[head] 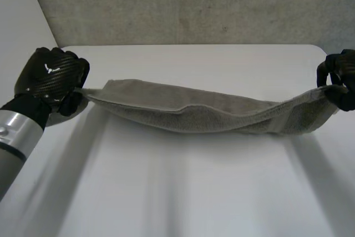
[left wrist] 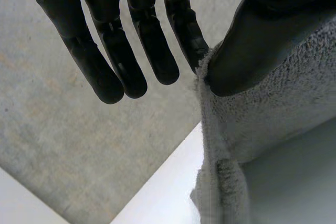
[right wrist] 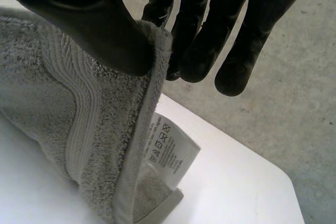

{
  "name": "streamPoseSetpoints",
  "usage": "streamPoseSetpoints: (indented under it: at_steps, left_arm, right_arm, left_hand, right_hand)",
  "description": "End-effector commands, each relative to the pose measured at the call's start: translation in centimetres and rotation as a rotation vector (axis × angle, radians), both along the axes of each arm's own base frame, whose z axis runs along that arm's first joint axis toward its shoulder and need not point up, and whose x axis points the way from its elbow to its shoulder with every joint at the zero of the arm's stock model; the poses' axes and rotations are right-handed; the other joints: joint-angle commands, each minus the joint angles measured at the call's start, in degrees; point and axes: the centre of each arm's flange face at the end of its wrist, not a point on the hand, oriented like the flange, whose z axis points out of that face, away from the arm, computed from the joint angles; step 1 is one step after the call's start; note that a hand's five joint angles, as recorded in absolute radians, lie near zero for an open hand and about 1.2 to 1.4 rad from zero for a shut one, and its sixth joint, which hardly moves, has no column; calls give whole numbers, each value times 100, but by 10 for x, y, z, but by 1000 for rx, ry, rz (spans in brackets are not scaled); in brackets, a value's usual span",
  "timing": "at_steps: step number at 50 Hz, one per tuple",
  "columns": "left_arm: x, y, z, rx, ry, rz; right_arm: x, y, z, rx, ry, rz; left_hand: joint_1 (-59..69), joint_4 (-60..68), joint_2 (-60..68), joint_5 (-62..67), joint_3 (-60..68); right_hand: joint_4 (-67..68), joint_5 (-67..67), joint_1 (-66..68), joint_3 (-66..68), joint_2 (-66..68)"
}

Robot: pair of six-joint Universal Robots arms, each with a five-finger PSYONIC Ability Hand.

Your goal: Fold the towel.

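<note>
Grey concrete floor (head: 194,4) runs along the top of the frame, behind a white table (head: 194,192). Across the middle, a grey towel (head: 205,112), doubled lengthwise, sags toward the tabletop between two black hands. At far left the left hand (head: 52,79) pinches one end between thumb and finger. At far right the right hand (head: 339,79) pinches the other end likewise, near a white care label (right wrist: 170,148). Thick terry, probably soft, limp and light, so the hemmed ends seem the surest hold.
</note>
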Motion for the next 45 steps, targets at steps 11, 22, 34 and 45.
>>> streamPoseSetpoints:
  at_steps: [11,22,34,45]
  left_arm:
    - [26,15,-27,91,-175,-99]
    - [13,-38,-68,172,-181,-168]
    - [-22,-93,-94,160,-188,-253]
    - [-47,-155,-111,80,-190,-242]
  right_arm:
    - [-15,8,-2,78,224,12]
    - [-24,-32,-26,182,204,47]
    - [-8,-83,-63,288,144,97]
    - [9,-128,-85,253,176,41]
  left_hand:
    - [253,231,232,173,118]
    - [253,231,232,173,118]
    - [253,231,232,173,118]
    - [253,231,232,173,118]
  right_hand:
    - [320,283,341,356,315]
    - [320,283,341,356,315]
    - [320,283,341,356,315]
    - [320,283,341,356,315]
